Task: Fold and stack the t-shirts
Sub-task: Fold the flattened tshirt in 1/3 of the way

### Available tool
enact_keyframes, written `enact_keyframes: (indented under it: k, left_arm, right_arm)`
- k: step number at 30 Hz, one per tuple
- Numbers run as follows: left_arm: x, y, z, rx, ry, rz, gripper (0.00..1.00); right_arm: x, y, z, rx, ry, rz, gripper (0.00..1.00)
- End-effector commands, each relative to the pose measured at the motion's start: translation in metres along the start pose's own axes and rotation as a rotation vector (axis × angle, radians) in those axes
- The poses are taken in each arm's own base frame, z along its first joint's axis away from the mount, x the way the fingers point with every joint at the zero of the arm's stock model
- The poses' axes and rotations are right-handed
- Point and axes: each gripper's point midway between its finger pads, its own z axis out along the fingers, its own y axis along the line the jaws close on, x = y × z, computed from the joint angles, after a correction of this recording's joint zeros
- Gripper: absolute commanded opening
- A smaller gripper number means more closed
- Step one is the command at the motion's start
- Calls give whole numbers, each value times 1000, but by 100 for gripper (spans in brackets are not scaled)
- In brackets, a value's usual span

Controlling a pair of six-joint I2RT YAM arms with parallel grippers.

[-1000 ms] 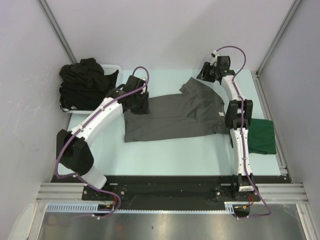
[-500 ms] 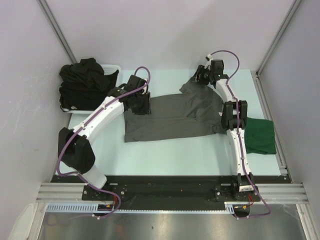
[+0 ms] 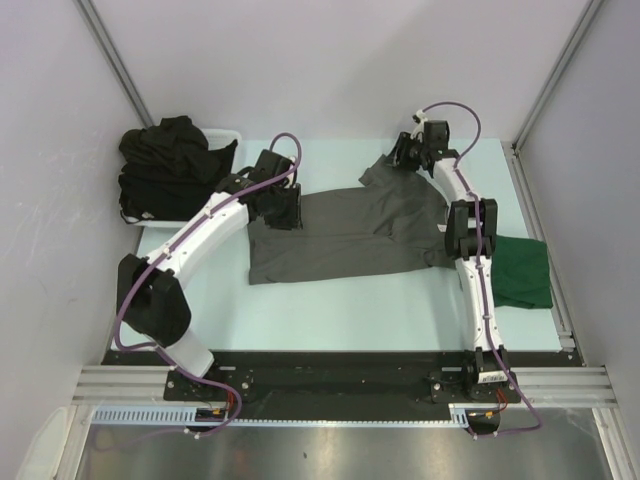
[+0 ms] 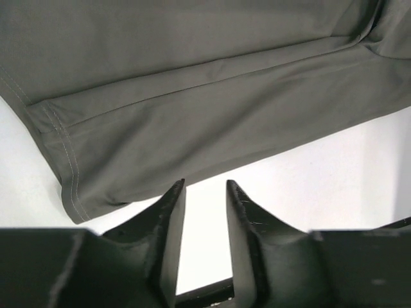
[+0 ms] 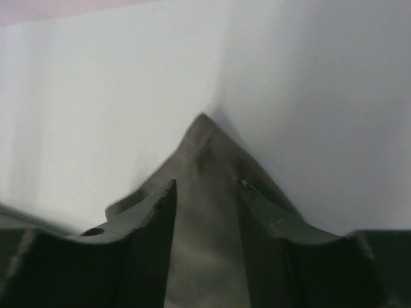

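Charcoal grey short-sleeved fabric t-shirt [image 3: 345, 235]: spread sideways at mid-table, hem to the left, neck and sleeves to the right; one long edge apparently lapped over already, judging by the straight crease in the left wrist view.

Left gripper [image 4: 204, 186]: parted, gripping nothing; held high, its fingertips seen against bare table just past the near long edge, by the near hem corner, stitched hem [image 4: 64, 173] in view off to one side.

Right gripper [image 5: 207, 186]: parted, with grey cloth between the jaws; set at the far sleeve [image 3: 385, 170], whose tip rises in a peak just past the fingertips.

Step in hand: probably taking hold of the far sleeve with the right gripper.

Doing it well: close the right on the sleeve only once both layers are inside the jaws; lay it down with no drag on the lower layer.

Risk: slack or a twist in the cloth as the sleeve is raised.

Other shirts: folded dark green fabric t-shirt [image 3: 522, 272] at the right table edge, likely the start of the stack; heap of black fabric t-shirts [image 3: 170, 165] piled in a white plastic basket [image 3: 228, 134] at far left, unfolded.

Pale blue-green flat table [image 3: 340, 310]: smooth and matt, with room on the near side.

Room: plain pale walls [image 3: 330, 60] close on three sides; silver metal mounting rail [image 3: 340, 385] at the near edge.
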Motion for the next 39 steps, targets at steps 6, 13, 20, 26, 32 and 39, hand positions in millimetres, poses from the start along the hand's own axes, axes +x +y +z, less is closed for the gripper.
enact_keyframes:
  k: [6,13,20,26,32,39]
  left_arm:
    - [-19,-17,23,60,-45,-5,0]
    - [-14,-37,46,103,-13,24,0]
    - [12,-19,67,-9,41,-50,0]
    - [38,-6,72,-67,78,-18,0]
    - [66,0,73,-73,94,-14,0]
    - [90,2,80,-90,123,-6,0]
  right_arm:
    - [-62,85,-105,-57,-41,-80,2]
    - [-27,91,-157,10,33,-69,0]
    - [62,77,-182,145,290,0,0]
    - [102,72,-213,276,264,-35,0]
    - [127,64,-227,308,273,-32,0]
    - [143,58,-238,329,286,-44,0]
